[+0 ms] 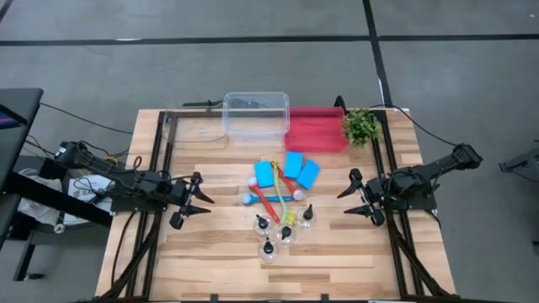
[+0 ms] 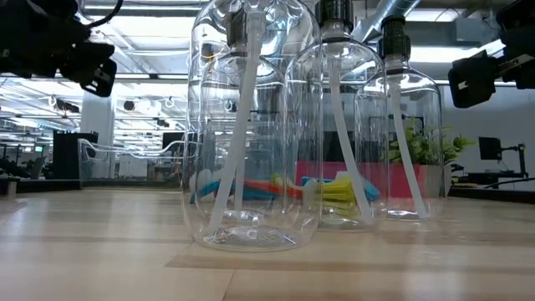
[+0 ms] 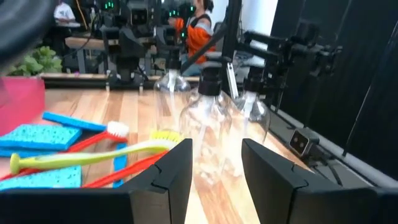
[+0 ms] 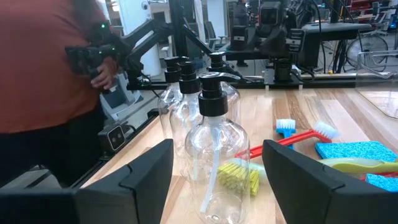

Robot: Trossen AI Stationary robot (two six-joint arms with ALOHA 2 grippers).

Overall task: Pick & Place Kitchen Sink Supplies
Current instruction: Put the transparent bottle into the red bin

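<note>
Nothing is yet placed: four bottles (image 1: pixel 285 231), sponges (image 1: pixel 289 169) and brushes (image 1: pixel 274 200) are left mid-table, while left gripper (image 1: pixel 195 201) and right gripper (image 1: pixel 360 194) are held apart, empty.

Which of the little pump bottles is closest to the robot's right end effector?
The pump bottle on the right of the cluster, nearest the sponges. The other three stand farther left of the right end effector.
</note>
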